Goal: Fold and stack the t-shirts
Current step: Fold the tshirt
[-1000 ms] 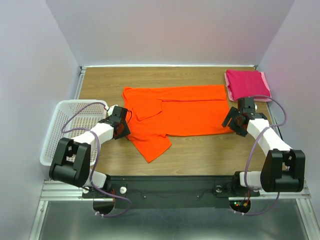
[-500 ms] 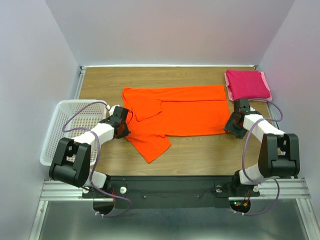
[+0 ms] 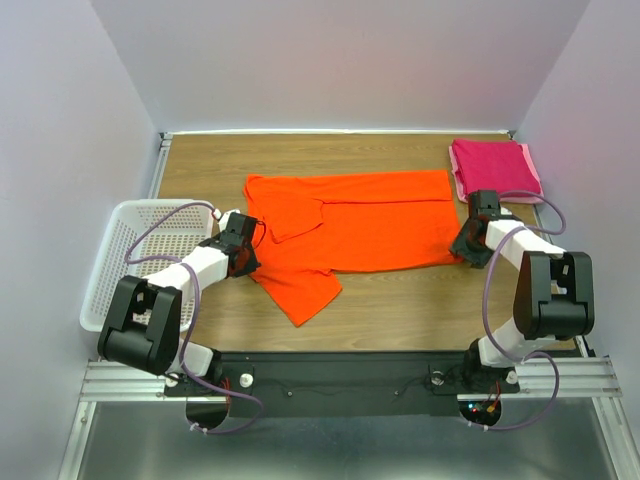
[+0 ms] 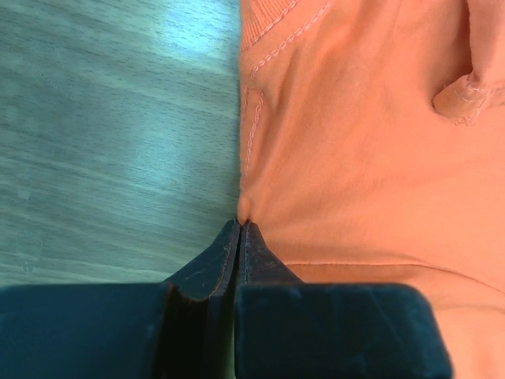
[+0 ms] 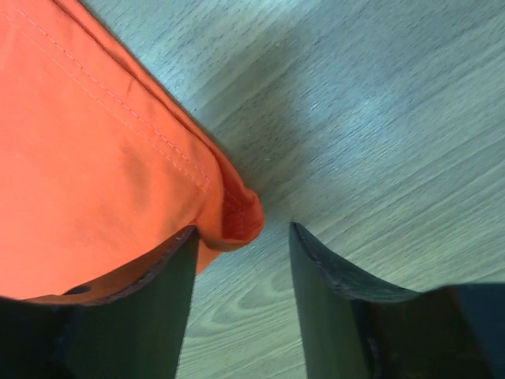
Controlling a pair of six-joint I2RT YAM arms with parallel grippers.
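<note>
Beside orange t-shirt (image 3: 360, 225), left fingers (image 4: 209, 264) low, pinching it, right fingers (image 5: 170, 276) low, parted

The orange t-shirt (image 3: 350, 230) was soft, matt knit cloth, with fine raised stitching along its hem and seams. The magenta t-shirt (image 3: 492, 168) looked the same kind of dull cloth, paler pink at the edge. Under them the table (image 3: 420, 300) was wood-grained and smooth, with a faint sheen where the light struck. The fingers (image 4: 197, 272) of my left gripper (image 4: 239, 229) and those of my right gripper (image 5: 241, 230) were dark and matt — hard plastic, by the look. The basket (image 3: 120, 265) was white plastic lattice, slightly glossy. The rails (image 3: 120, 380) at the near edge were bare brushed metal.
</note>
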